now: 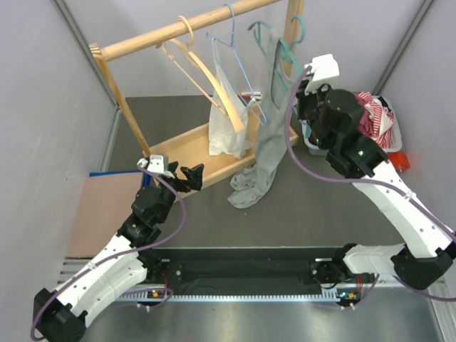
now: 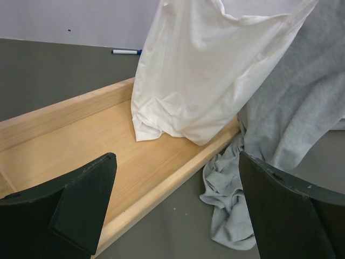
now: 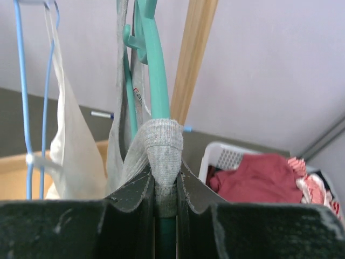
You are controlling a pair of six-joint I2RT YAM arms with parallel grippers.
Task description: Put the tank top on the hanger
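Right wrist: pinched tank top (image 3: 161, 143) against hanger (image 3: 157, 81) with right gripper (image 3: 166, 183), clamped tight. Held nothing in left gripper (image 1: 187, 177), spread wide, 9 o'clock of it.

We see a light grey tank top (image 1: 268, 153), teal hanger (image 3: 158, 81), pale blue wire hanger (image 3: 33, 160), white top (image 2: 205, 70) and red garment (image 3: 259, 181).

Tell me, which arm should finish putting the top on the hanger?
Right. The right gripper is shut on a strap of the top, looped over the hanger. The left gripper is open, low beside the tray, apart from the hanger.
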